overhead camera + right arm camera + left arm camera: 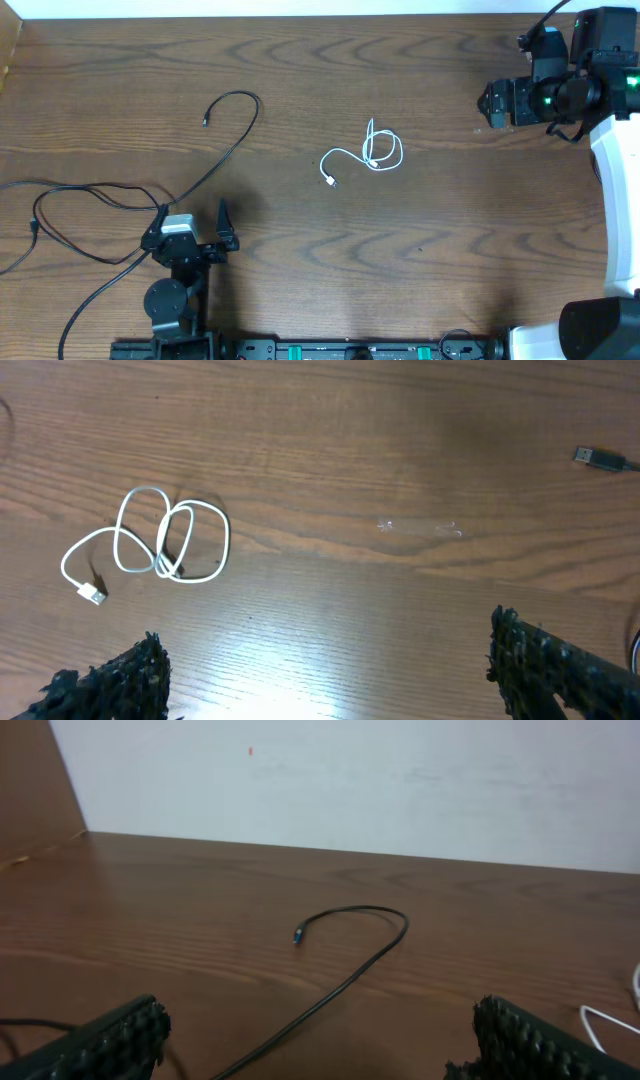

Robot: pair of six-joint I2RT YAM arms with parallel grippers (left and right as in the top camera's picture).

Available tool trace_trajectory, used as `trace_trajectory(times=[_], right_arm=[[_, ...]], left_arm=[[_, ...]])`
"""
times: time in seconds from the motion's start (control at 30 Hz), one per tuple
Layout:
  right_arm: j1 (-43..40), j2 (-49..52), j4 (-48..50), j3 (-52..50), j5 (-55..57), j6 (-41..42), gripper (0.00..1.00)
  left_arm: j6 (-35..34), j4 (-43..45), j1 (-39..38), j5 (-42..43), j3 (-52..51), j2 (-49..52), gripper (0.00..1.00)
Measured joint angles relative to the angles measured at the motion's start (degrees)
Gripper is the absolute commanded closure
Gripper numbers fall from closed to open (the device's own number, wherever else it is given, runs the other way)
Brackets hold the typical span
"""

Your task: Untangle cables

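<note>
Cables sit apart: white cable (372,152) looped mid-tabletop (450,250), black cable (352,908) trailing left. They look light and limp; pinch near a plug. Left end effector (320,1050) and right end effector (330,670) gape wide, empty.

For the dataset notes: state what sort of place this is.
Probably a robotics lab or test bench: a bare wood-grain table against a plain white wall, a left arm and right arm standing on it, and a white cable and black cable laid out.
</note>
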Motion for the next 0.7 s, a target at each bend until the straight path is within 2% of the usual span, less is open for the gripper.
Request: trace_trajectory(times=[0.7], right_arm=[[0.0, 0.0, 0.0, 0.0, 0.0, 0.0, 0.01]], left_arm=[[0.0, -0.1, 0.0, -0.6, 0.1, 0.0, 0.02]])
